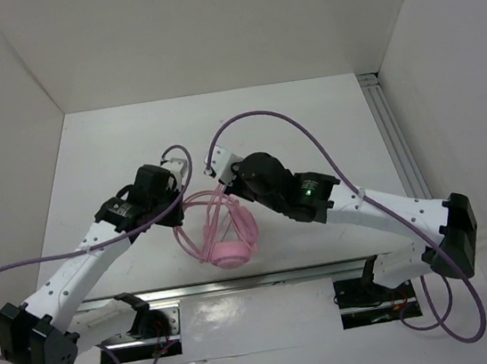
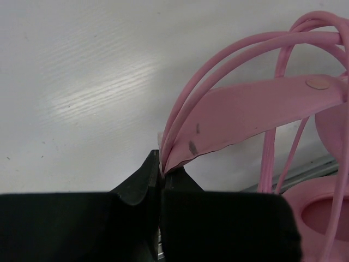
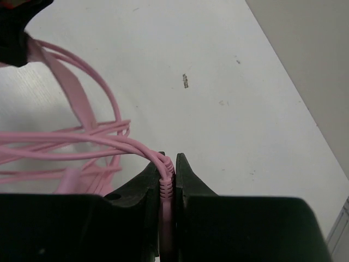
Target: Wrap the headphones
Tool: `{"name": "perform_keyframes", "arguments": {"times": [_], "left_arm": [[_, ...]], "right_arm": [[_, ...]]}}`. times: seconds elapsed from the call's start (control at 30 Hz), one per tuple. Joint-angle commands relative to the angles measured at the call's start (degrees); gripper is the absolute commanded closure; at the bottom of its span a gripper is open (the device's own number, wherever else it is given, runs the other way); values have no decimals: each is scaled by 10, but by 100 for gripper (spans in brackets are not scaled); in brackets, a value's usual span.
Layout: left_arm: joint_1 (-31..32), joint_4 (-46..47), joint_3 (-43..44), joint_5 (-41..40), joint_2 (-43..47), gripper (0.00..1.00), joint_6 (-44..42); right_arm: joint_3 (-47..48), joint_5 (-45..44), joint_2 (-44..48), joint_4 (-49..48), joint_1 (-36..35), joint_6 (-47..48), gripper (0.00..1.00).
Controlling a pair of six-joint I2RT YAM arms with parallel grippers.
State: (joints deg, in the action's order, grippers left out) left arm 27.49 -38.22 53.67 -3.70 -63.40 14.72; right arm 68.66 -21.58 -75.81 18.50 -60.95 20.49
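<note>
Now, at the centre of the overhead frame, your two arms meet over the pink headphones (image 1: 211, 238), held up between them above the white table (image 1: 324, 109). One round ear cup (image 1: 233, 256) sits lowest, just above the metal rail (image 1: 274, 278) that crosses the bottom of the frame. Whether that cup touches the table, you cannot tell.

From the left wrist, your left gripper (image 2: 161, 166) has its jaws pressed together on the tip of the flat inner headband (image 2: 256, 106) at lower centre. The thin outer bands (image 2: 229, 54) arch away to the upper right, and the hollow of a padded cup shows in the lower right corner.

From the right wrist, your right gripper (image 3: 169, 164) is clamped on the ribbed end of the thin pink cable (image 3: 82, 139). Several strands of it run off to the left edge of the frame, with the left claw's dark tip in the upper left corner.

Thicker purple arm cables (image 1: 329, 148) loop over both arms in the overhead frame.
</note>
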Motion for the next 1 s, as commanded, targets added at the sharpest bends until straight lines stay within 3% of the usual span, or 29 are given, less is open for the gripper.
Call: {"name": "perform_keyframes", "arguments": {"times": [0.0, 0.2, 0.4, 0.63, 0.73, 0.83, 0.97], "left_arm": [[27, 17, 4, 47, 35, 100, -7], [52, -8, 22, 35, 65, 100, -7], [57, -62, 64, -54, 57, 100, 12], [57, -43, 88, -11, 70, 100, 0], [57, -38, 100, -4, 70, 100, 12], [57, -33, 107, -11, 70, 100, 36], [46, -10, 113, -17, 70, 100, 55]], "right_arm": [[3, 1, -15, -44, 15, 15, 100], [-11, 12, -41, -80, 61, 21, 100], [-25, 64, -47, -112, 100, 0, 100], [-40, 129, -57, -124, 139, -24, 99], [-55, 140, -58, -139, 146, -36, 90], [-61, 146, -58, -145, 152, -47, 87], [-74, 169, -47, -156, 159, -60, 71]]}}
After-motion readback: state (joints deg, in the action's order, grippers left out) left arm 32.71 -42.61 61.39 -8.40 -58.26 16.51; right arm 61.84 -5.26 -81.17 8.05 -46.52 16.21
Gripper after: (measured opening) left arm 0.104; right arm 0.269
